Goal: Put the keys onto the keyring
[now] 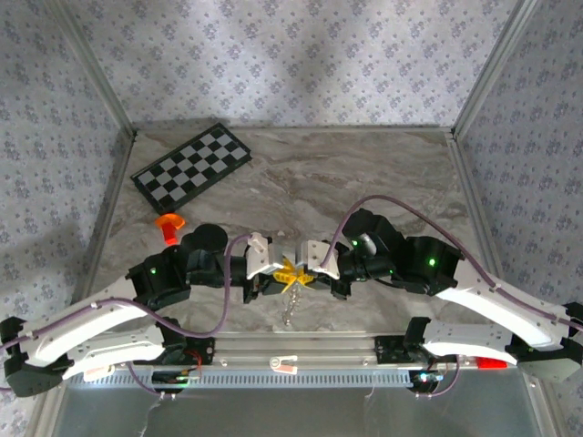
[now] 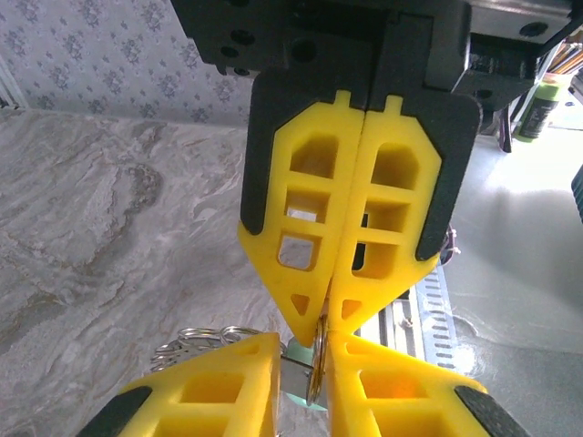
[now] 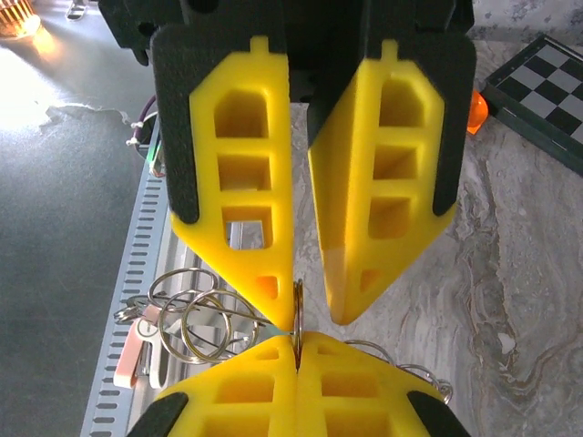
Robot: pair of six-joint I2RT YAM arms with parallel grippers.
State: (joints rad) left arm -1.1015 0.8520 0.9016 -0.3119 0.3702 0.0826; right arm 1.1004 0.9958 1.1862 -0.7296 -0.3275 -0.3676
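The keyring point(image 3: 298, 308) is held edge-on above the table's near edge, its small rings point(image 3: 187, 323) and silver keys point(image 1: 290, 305) hanging off it. My right gripper is shut on the ring's rim point(image 2: 318, 360), its fingertips point(image 3: 273, 360) pressed together. Facing it tip to tip, my left gripper has its fingers slightly apart, with one finger point(image 3: 264, 273) against the ring. The mint-green key head point(image 2: 296, 382) shows in the gap between the left fingers; I cannot tell whether it is threaded on the ring. Both grippers point(image 1: 291, 271) meet at the front centre.
A black-and-white checkerboard point(image 1: 191, 167) lies at the back left, and an orange plastic piece point(image 1: 169, 223) sits in front of it. A slotted metal rail point(image 1: 291, 373) runs along the near edge, under the hanging keys. A pink-and-white object lies on the rail.
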